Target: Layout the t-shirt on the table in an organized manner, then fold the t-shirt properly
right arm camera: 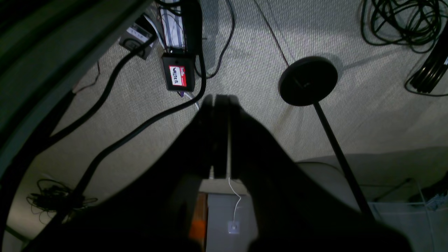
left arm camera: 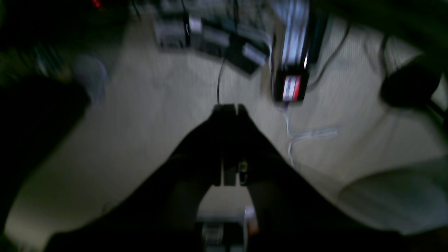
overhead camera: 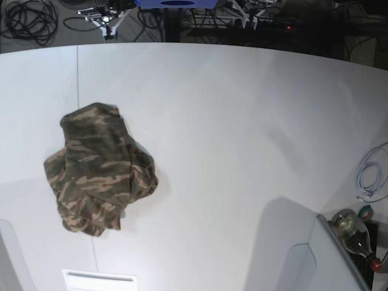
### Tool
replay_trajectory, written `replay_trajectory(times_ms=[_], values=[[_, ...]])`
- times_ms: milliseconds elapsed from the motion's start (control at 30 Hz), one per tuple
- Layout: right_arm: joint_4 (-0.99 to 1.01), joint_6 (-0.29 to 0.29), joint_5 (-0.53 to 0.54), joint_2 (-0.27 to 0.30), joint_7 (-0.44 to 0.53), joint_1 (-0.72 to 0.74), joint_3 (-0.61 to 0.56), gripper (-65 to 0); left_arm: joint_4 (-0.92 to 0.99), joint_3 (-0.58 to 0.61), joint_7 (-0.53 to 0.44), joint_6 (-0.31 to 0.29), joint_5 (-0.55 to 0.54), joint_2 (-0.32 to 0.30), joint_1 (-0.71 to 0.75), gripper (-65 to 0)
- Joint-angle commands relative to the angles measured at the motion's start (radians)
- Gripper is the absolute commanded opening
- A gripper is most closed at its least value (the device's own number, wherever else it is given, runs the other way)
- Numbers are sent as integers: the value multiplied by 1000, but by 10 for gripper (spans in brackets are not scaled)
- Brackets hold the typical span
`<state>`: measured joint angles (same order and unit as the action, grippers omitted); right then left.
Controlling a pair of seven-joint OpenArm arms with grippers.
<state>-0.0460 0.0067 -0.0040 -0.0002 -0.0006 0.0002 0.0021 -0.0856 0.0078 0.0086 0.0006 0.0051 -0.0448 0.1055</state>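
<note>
The camouflage t-shirt [overhead camera: 97,170] lies crumpled in a heap on the left part of the white table [overhead camera: 242,121]; my right arm shows at the top of the base view. In the left wrist view, which is blurred, my left gripper [left arm camera: 229,106] is shut with nothing in it, and carpeted floor lies beyond it. My right gripper [right arm camera: 220,98] is also shut and empty in the right wrist view, over the same kind of floor. Neither wrist view shows the t-shirt or the tabletop.
A coiled white cable [overhead camera: 370,179] and a glass bottle [overhead camera: 354,233] sit by the table's right edge. On the floor are black cables [right arm camera: 115,140], a black box with a red-and-white label [right arm camera: 177,77] and a round black stand base [right arm camera: 308,80].
</note>
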Motion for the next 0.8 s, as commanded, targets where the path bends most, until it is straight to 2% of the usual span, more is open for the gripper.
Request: replay_trajectory(times_ms=[0, 200, 267, 300, 433, 500, 533, 600, 633, 700, 733, 767], values=[[-4, -12, 3, 4, 0, 2, -1, -645, -7, 1, -8, 5, -3, -7, -16, -648], [-36, -12, 3, 2, 4, -44, 0, -639, -10, -9, -9, 5, -3, -7, -19, -650], [-50, -12, 5, -1, 7, -56, 2, -603, -10, -2, -9, 5, -3, -7, -20, -650], [-51, -12, 5, -2, 7, -61, 3, -552, -10, -2, -9, 5, -3, -7, -20, -648], [-51, -12, 5, -13, 7, -78, -1, -252, -32, -7, -9, 5, -3, -7, -20, -647], [-51, -12, 3, -13, 9, -85, -1, -161, -72, -2, -9, 5, -3, -10, -8, -647], [-51, -12, 3, -13, 12, -85, -1, -156, -85, -2, -9, 5, -3, -11, -7, -645], [-51, -12, 3, -13, 40, -88, -3, -212, -90, -7, -9, 5, -4, -11, -7, -645], [-51, -12, 3, -11, 57, -96, -3, -285, -92, -7, -9, 5, -4, -13, -7, -645], [-51, -12, 5, -11, 75, -99, 2, -491, -95, -7, -9, 5, -4, -13, -10, -645], [-51, -12, 5, -11, 80, -101, 2, -617, -95, -7, -8, 5, -4, -13, -10, -643], [-51, -12, 5, -11, 75, -101, 2, -650, -95, -7, -5, 5, -4, -14, -10, -642]])
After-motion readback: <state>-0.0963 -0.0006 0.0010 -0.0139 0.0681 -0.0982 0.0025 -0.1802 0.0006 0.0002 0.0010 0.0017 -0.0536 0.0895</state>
